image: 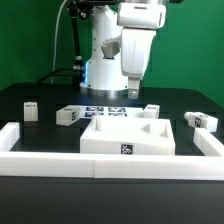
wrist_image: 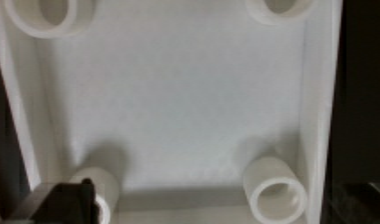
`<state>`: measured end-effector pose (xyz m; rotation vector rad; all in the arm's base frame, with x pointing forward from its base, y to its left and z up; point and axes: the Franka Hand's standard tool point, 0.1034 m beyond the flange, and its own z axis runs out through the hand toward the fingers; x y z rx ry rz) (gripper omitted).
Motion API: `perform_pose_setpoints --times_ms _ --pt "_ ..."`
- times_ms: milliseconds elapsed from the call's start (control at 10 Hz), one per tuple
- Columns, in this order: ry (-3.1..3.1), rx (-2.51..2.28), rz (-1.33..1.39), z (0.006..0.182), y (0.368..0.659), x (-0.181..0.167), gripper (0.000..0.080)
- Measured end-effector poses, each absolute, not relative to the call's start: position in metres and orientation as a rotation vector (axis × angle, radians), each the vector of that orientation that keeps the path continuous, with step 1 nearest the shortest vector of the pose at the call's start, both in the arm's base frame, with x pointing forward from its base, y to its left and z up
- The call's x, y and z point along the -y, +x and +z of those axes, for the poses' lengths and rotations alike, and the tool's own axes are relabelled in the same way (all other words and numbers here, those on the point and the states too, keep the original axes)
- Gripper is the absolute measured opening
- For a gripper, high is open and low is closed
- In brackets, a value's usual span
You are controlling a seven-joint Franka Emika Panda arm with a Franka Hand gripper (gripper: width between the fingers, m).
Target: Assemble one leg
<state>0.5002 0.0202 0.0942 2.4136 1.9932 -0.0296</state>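
A leg lies loose on the black table, near the square panel, on the exterior view's left. The gripper hangs above the panel; it is wide open and holds nothing.

a white panel is filling nearly the whole view, with raised rims running along two opposite sides. four round white sockets are standing on it, one near each corner. dark surface is showing beyond both rims. a dark blurred shape is overlapping one socket.
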Motion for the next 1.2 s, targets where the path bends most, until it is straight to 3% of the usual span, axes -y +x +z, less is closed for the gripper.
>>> perform_pose_setpoints --times_ms 200,400,600,900,1200 --pt "2.376 -1.994 0.076 0.075 0.480 -0.030 0.0650" --pt "2.379 -2.006 0.104 0.044 0.456 -0.037 0.0650" --pt "2.387 -2.011 0.109 0.025 0.450 -0.039 0.0650" --pt "2.423 -1.992 0.089 0.010 0.442 -0.038 0.0650" --pt "2.455 -1.960 0.082 0.008 0.440 -0.039 0.0622"
